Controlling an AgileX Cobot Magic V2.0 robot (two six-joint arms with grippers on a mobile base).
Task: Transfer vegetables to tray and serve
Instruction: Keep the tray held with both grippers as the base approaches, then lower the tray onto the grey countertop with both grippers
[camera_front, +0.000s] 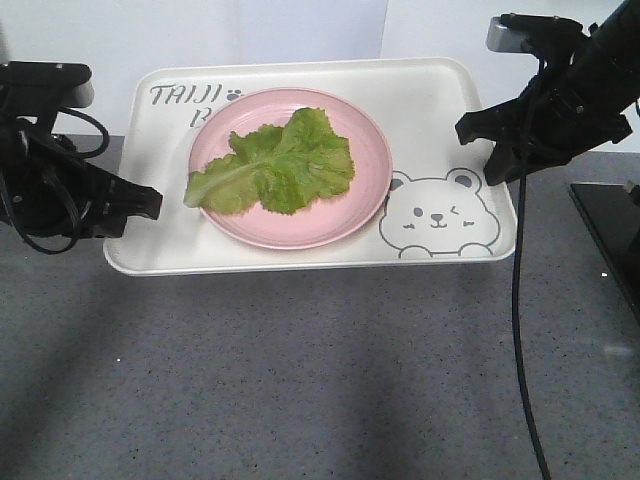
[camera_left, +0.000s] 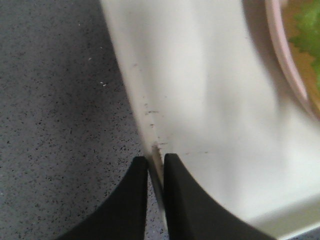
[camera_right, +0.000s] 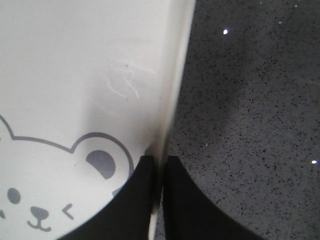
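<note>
The tray (camera_front: 420, 110) was seen in the middle of the front view, held up above the grey speckled counter (camera_front: 300, 380), and the vegetables (camera_front: 275, 165) were laid on a pink plate (camera_front: 370, 160) that rested inside the tray, left of the bear drawing (camera_front: 440, 215). At the left edge of the frame the left gripper (camera_left: 156, 172) was pressed together on the left rim of the tray, the thin rim being pinched between its black fingers (camera_left: 130, 200). At the upper right the right gripper (camera_right: 160, 172) was closed likewise on the right rim, just beside the bear's ear.
</note>
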